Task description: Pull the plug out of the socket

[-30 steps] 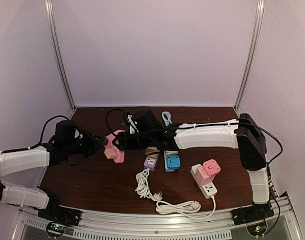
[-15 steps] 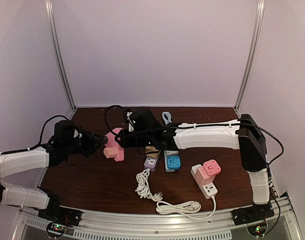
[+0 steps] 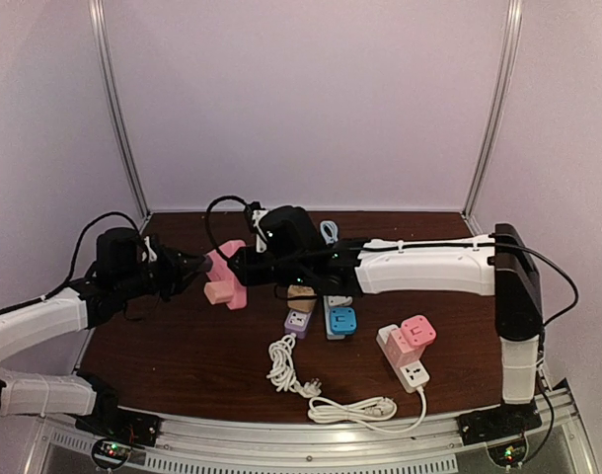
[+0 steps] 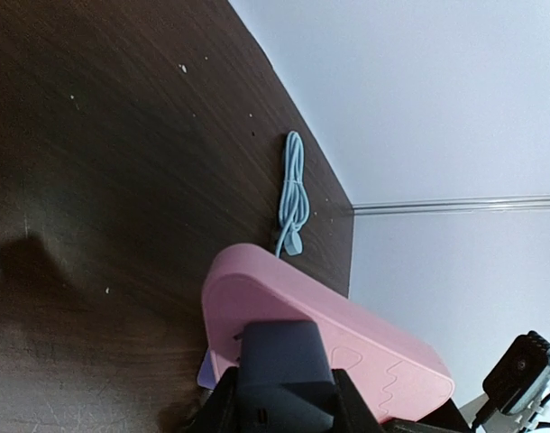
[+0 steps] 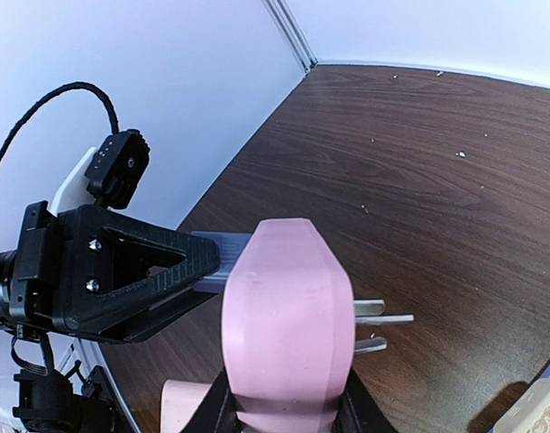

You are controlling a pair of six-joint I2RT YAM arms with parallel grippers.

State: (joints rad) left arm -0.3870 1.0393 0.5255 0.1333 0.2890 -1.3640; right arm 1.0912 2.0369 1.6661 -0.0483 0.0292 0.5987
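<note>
The pink socket [image 3: 228, 274] hangs above the table at the left middle, gripped from both sides. My right gripper [image 5: 284, 408] is shut on the pink socket [image 5: 288, 329], whose own metal prongs [image 5: 380, 317] stick out to the right. My left gripper [image 4: 286, 399] is shut on the dark grey-blue plug [image 4: 284, 365], which sits against the face of the pink socket [image 4: 365, 347]. In the right wrist view the plug [image 5: 216, 254] shows between the left gripper [image 5: 122, 271] and the socket. From above, the left gripper [image 3: 188, 269] and right gripper [image 3: 247, 269] face each other.
A purple socket cube [image 3: 298, 320] and a blue one [image 3: 340, 319] lie at the middle of the table. A pink and white power strip [image 3: 408, 348] with a coiled white cable [image 3: 281, 363] lies near the front. A light blue cable [image 3: 328, 233] lies at the back.
My right gripper has closed on the pink socket. Both arms have shifted back and up a little with the socket and plug between them.
</note>
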